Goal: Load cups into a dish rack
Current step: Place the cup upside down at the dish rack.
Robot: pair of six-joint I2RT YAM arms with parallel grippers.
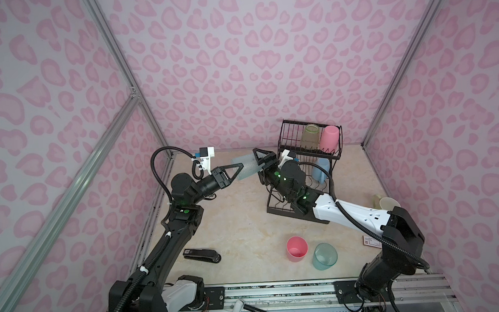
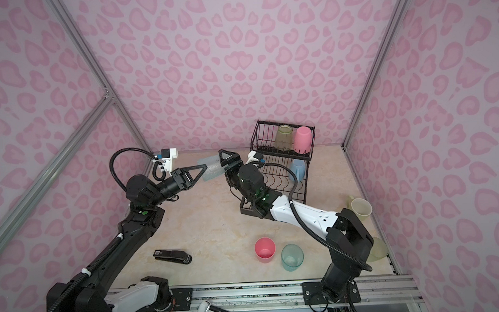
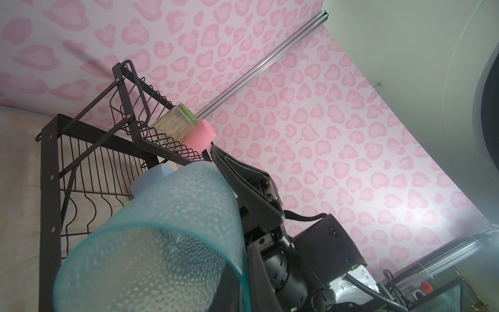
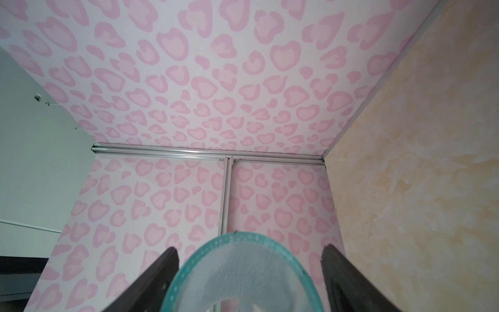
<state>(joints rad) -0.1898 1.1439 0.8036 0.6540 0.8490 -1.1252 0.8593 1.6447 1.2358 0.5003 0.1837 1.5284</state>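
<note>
A translucent grey-blue dimpled tumbler [image 1: 247, 168] [image 2: 213, 170] hangs on its side in the air left of the black wire dish rack [image 1: 310, 121] [image 2: 281, 122]. My left gripper [image 1: 240, 166] [image 2: 206, 166] [image 3: 244, 289] is shut on its rim wall. My right gripper [image 1: 257, 165] [image 2: 223, 166] [image 4: 249, 247] stands open, one finger on each side of the tumbler's [image 4: 243, 275] other end, with small gaps. The upper basket holds an upturned yellowish tumbler [image 1: 310, 136] and a pink tumbler [image 1: 329, 138]. A light blue mug [image 1: 320, 168] sits on the lower grid.
On the table near the front stand a pink tumbler [image 1: 296, 248] and a teal tumbler [image 1: 324, 255]. A pale yellow mug [image 2: 360, 208] and a yellowish tumbler [image 2: 377, 249] sit at the right, behind my right arm. A black stapler [image 1: 201, 255] lies front left.
</note>
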